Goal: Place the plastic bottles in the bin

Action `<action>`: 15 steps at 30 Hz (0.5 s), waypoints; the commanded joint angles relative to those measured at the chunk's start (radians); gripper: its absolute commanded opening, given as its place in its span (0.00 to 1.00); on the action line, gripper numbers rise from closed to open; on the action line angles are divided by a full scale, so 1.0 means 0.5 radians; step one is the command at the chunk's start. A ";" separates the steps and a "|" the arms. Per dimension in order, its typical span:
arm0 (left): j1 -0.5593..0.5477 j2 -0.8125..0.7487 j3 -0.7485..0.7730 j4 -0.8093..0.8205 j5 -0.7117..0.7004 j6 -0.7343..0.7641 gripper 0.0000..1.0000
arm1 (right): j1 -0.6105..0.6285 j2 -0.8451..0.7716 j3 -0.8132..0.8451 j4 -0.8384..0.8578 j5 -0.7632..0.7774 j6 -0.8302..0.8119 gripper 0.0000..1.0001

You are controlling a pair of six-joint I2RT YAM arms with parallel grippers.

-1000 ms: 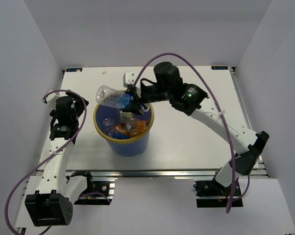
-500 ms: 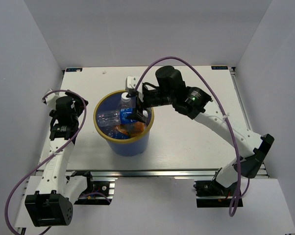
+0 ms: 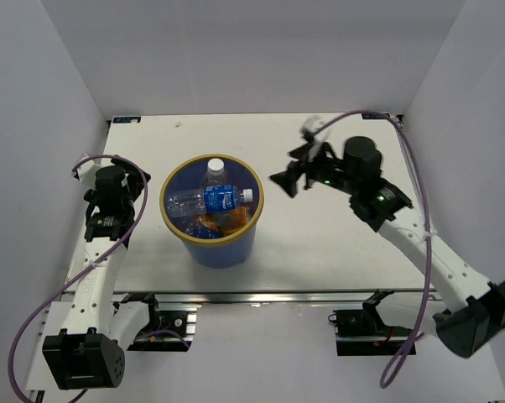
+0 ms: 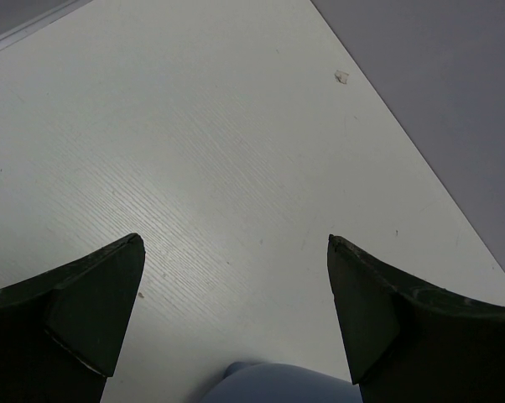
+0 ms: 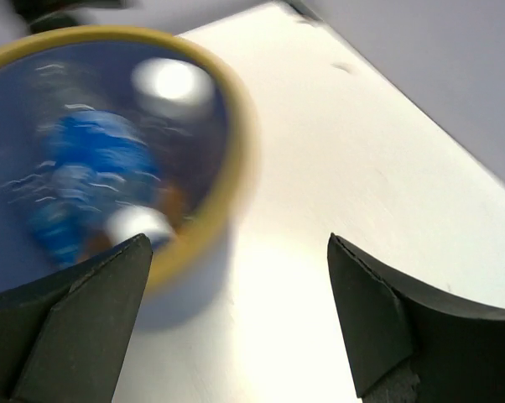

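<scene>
The bin (image 3: 224, 252), a blue bucket with a tan rim (image 5: 238, 159), stands left of the table's middle. Several plastic bottles lie inside it: a clear one with a blue label (image 3: 212, 200) on top, a clear one with a white cap (image 3: 215, 169) behind it, and orange ones (image 3: 216, 223) underneath. The right wrist view shows the blue-label bottle (image 5: 80, 180), blurred. My right gripper (image 3: 294, 169) hangs open and empty to the right of the bin, apart from it (image 5: 240, 245). My left gripper (image 3: 115, 173) stands open over bare table at the left (image 4: 236, 248).
White walls close in the table at the back and both sides. A small white chip (image 4: 342, 76) lies near the back wall. Purple cables loop from both arms.
My right gripper opened and let the clear blue-label bottle drop into the bin, then swung away to the right. The left arm has not moved.
</scene>
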 commanded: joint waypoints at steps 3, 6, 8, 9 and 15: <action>0.005 -0.023 0.012 0.001 -0.025 -0.002 0.98 | -0.490 -0.490 -0.826 0.695 0.080 0.650 0.89; 0.005 0.014 0.028 0.013 -0.013 -0.002 0.98 | -0.631 -0.644 -1.280 0.801 0.258 0.752 0.89; 0.005 0.032 0.031 0.010 -0.016 -0.005 0.98 | -0.689 -0.685 -1.401 0.786 0.401 0.749 0.89; 0.005 0.039 0.028 0.010 -0.007 -0.008 0.98 | -0.696 -0.700 -1.429 0.710 0.460 0.755 0.89; 0.005 0.060 0.025 0.007 -0.025 -0.036 0.98 | -0.696 -0.832 -1.429 0.632 0.685 0.786 0.89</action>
